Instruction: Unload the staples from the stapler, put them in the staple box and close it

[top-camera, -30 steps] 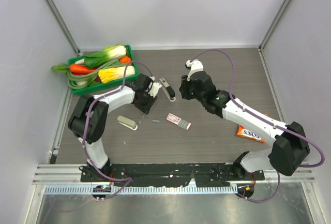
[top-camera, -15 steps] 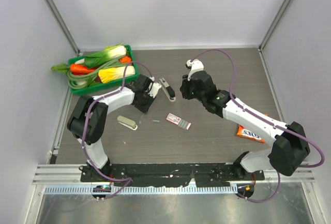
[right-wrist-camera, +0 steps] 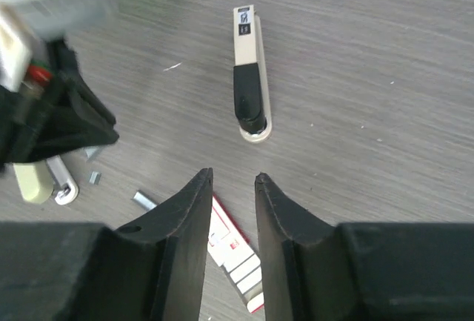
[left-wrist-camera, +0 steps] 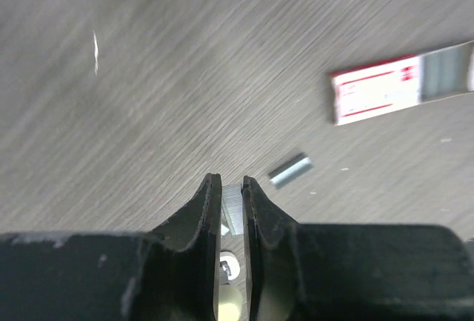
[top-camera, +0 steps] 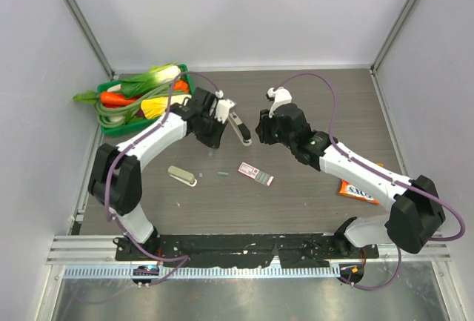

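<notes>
The stapler (top-camera: 238, 127), slim and silver-grey with a black front end, lies flat on the table between the two grippers; it also shows in the right wrist view (right-wrist-camera: 246, 69). My left gripper (top-camera: 212, 134) hangs above the table just left of it, and in the left wrist view the gripper (left-wrist-camera: 232, 181) is shut on a thin grey strip of staples (left-wrist-camera: 232, 204). A second short strip (left-wrist-camera: 289, 170) lies loose on the table (top-camera: 222, 173). My right gripper (right-wrist-camera: 233, 180) is open and empty, just right of the stapler (top-camera: 264, 130).
A pink-and-white box (top-camera: 255, 174) lies in front of the stapler. A beige stapler-like thing (top-camera: 182, 176) lies at the front left. A green basket (top-camera: 116, 129) of vegetables stands at the back left. An orange packet (top-camera: 358, 191) lies at the right.
My left arm has stretched out and its gripper has risen and moved slightly back, toward the basket. The right arm has hardly moved.
</notes>
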`<move>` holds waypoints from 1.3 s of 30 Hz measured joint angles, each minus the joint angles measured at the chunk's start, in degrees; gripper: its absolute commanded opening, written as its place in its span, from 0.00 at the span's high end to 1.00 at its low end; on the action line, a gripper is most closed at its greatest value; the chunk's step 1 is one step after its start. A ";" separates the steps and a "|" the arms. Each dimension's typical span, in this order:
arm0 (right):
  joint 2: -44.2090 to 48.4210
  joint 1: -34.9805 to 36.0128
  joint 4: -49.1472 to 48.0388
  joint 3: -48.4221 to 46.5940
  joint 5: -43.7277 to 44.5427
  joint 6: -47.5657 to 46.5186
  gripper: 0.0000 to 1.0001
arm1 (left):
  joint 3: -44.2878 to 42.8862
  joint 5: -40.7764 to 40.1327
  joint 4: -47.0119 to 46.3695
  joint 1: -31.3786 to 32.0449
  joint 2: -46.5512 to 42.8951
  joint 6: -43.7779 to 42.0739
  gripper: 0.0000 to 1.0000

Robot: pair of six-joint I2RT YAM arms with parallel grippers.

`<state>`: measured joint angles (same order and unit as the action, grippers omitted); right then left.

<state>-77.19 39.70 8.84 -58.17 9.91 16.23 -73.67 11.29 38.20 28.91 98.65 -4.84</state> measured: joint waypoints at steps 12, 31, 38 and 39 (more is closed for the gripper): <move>8.66 -3.89 -11.56 10.69 -15.82 7.91 0.31 | -6.71 21.86 -1.53 -10.03 -6.62 9.77 0.83; 0.33 -4.96 -43.91 15.52 -35.01 30.64 0.36 | 1.86 49.07 -27.98 -15.69 -6.82 42.38 0.82; -2.67 -4.96 -48.68 15.47 -36.06 34.64 0.40 | 3.91 51.43 -35.06 -15.80 -8.20 48.48 0.82; -3.10 -4.96 -49.07 15.45 -36.13 35.01 0.40 | 4.11 51.60 -35.69 -15.82 -8.31 49.07 0.82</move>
<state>-80.29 34.74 -40.23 -42.72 -26.22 51.24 -69.56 62.89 2.50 13.08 90.35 44.23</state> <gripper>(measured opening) 0.611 0.184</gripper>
